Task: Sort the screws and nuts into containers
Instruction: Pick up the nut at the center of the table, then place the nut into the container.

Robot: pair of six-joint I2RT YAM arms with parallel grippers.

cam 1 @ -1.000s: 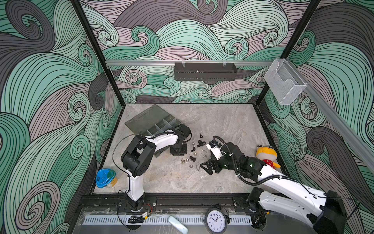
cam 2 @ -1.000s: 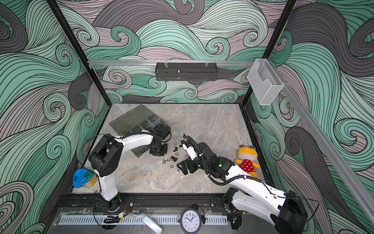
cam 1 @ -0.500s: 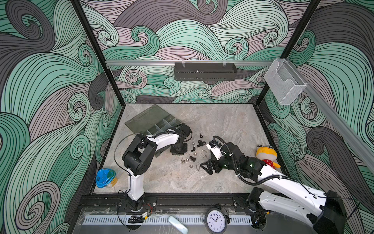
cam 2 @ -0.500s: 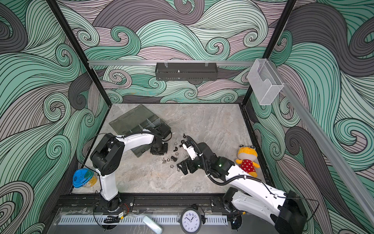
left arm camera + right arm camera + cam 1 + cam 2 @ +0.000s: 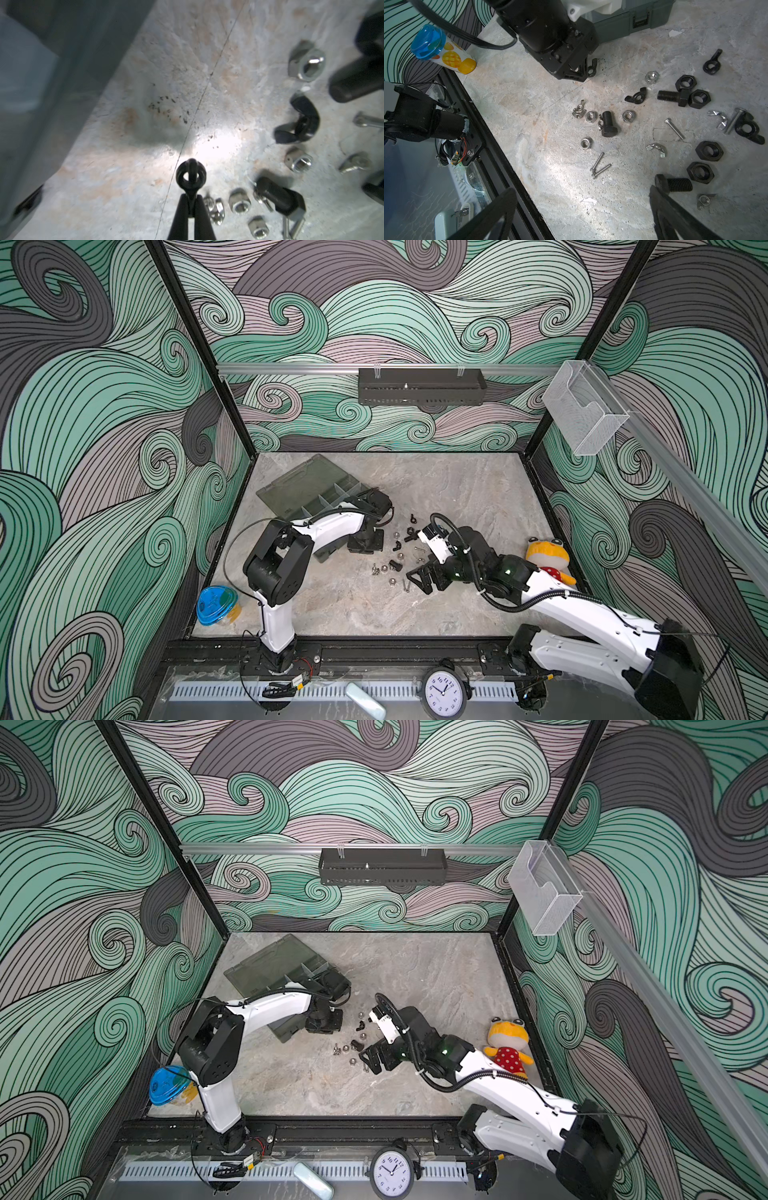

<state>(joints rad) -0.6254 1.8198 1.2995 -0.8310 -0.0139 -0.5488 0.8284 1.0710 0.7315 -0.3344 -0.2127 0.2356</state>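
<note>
- The left end effector [image 5: 191, 200] is shut tight on a black wing nut [image 5: 190, 175]. It grips the nut at one end, and the nut's ring sticks out past the fingertips.
- The held nut hangs close over bare worktop [image 5: 145, 197]; I cannot tell whether it touches.
- It is near the front wall of the box [image 5: 633, 18] and just beside the loose pile.
- The box lies open toward the worktop's rear left corner, with its lid flat behind it. The left arm covers some of the compartments [image 5: 332, 504]; those in view look empty.
- The other nuts [image 5: 709, 150] and the screws [image 5: 600, 168] are scattered on the middle of the worktop, between the two end effectors. There are black hex nuts, silver hex nuts, wing nuts, black bolts and thin silver screws.
- The right end effector [image 5: 582, 190] is spread wide and holds nothing. It is at the pile's front side.
- The paired silver screws lie just ahead of its gap.
- One of its fingertips [image 5: 654, 192] appears by the head of a black bolt [image 5: 675, 185] in the view from its wrist; its height over the bolt and contact cannot be told.
- A blue-lidded tub [image 5: 214, 605] stands at the front left corner.
- A plush toy [image 5: 546, 556] lies by the right edge, well apart from the pile.
</note>
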